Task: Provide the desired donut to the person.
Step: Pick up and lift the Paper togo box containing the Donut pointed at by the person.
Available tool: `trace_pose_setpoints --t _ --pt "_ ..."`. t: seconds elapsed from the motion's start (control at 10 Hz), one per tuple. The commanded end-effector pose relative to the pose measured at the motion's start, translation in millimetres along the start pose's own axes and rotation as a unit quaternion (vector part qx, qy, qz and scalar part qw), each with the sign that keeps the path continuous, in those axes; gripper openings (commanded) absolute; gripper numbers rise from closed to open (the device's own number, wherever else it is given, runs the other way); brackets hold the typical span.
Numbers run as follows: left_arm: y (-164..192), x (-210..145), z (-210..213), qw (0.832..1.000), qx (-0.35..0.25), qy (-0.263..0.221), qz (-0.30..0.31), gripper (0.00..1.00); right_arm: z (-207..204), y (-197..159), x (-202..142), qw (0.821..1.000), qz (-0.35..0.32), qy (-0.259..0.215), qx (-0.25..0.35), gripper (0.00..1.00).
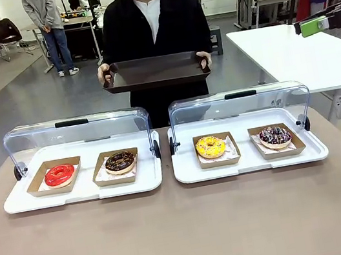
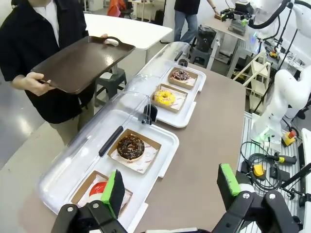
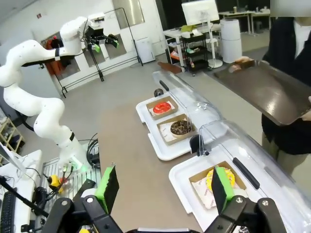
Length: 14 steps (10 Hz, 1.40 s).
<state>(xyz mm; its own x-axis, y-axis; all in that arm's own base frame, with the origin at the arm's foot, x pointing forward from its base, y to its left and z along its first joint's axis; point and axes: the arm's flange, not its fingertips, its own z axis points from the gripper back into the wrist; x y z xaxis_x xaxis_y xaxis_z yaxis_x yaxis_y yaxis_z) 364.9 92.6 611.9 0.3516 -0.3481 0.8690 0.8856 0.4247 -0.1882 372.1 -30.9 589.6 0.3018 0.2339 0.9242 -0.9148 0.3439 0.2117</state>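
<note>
Left wrist view shows the left tool with jaws apart, empty; the right tool is the same. On the worktop, four donuts sit in card holders: red donut, chocolate donut, yellow donut, sprinkled donut. Beyond, the person holds a dark tray. No hand indicates a choice: picking the wrong donut is the likely fault; over-clamping would crush glaze.

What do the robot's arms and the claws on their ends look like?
The arms are glossy white, made of rounded tube-like segments, as the left arm shows, with black cables near its base. Each ends in a black two-finger claw: the left gripper and right gripper have angular black links with screws and bright green pads.
</note>
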Motion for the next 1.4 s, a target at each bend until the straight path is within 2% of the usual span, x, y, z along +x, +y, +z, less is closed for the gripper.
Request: trace_pose_setpoints --t 0.0,0.6,0.7,1.3 --pt "3.6 2.1 3.1 1.0 0.003 -0.002 -0.008 1.0 4.2 -5.5 0.8 1.0 0.01 -0.001 0.002 1.0" --pt "3.8 -1.3 -3.1 0.999 -0.032 0.021 -0.017 1.0 -1.5 -6.9 0.9 0.999 0.023 0.018 0.013 1.0" --pt "5.2 -2.0 -3.2 1.0 -0.016 0.015 0.005 1.0 6.0 -3.5 -1.6 1.0 0.004 0.015 0.005 1.0" --pt "5.2 -2.0 -3.2 1.0 -0.016 0.015 0.005 1.0 6.0 -3.5 -1.6 1.0 0.004 0.015 0.005 1.0"
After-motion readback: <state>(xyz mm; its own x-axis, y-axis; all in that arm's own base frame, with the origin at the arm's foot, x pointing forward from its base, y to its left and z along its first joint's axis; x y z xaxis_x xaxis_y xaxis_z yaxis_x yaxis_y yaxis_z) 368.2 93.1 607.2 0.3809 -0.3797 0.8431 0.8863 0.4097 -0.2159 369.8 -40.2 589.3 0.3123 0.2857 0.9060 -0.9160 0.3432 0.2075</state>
